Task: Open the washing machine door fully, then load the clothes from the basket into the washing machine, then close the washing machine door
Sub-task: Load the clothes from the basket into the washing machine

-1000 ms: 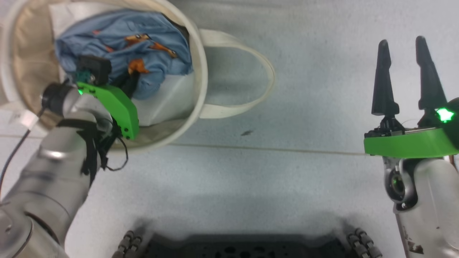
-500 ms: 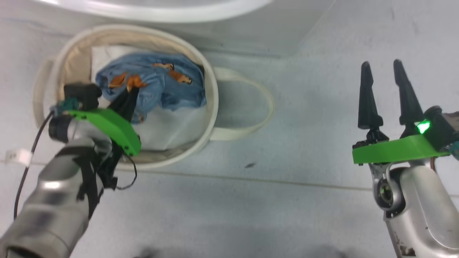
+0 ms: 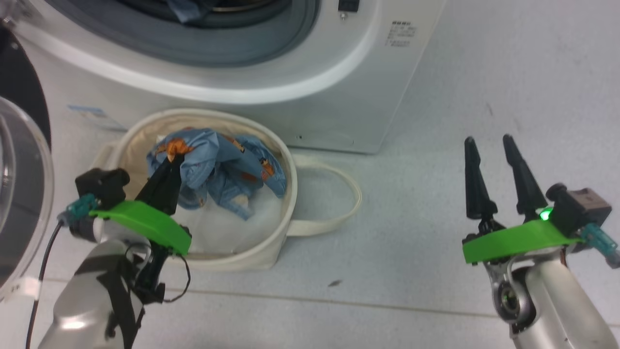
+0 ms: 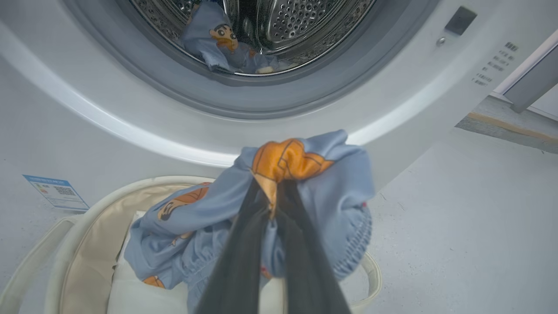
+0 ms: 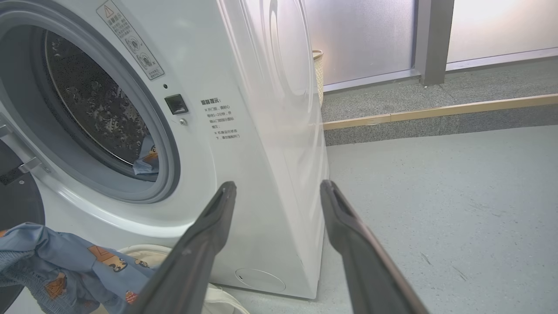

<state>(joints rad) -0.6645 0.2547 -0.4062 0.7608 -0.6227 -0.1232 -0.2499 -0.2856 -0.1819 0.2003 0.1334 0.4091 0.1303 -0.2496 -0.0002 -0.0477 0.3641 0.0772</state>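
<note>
My left gripper (image 3: 173, 157) is shut on a bunch of the clothes (image 3: 223, 165), a light blue garment with orange-brown faces. It holds them raised above the cream basket (image 3: 286, 194), with the lower folds still hanging inside. In the left wrist view the dark fingers (image 4: 244, 244) pinch an orange patch of the clothes (image 4: 322, 192) in front of the washing machine (image 4: 392, 100). Another blue garment (image 4: 218, 39) lies in the steel drum. The washing machine door (image 3: 14, 194) stands swung open at the far left. My right gripper (image 3: 487, 140) is open and holds nothing, out over the floor to the right.
A plain white padded cloth (image 3: 223, 228) lines the basket's bottom. The basket's loop handle (image 3: 351, 198) lies on the floor towards the right. A blue label (image 3: 87, 111) marks the washer's lower corner. A raised step with a wooden edge (image 5: 436, 111) runs behind the washer.
The head camera has tilted up, bringing the washer and door into view. My left gripper has lifted the blue garment higher out of the basket. The right gripper stays open.
</note>
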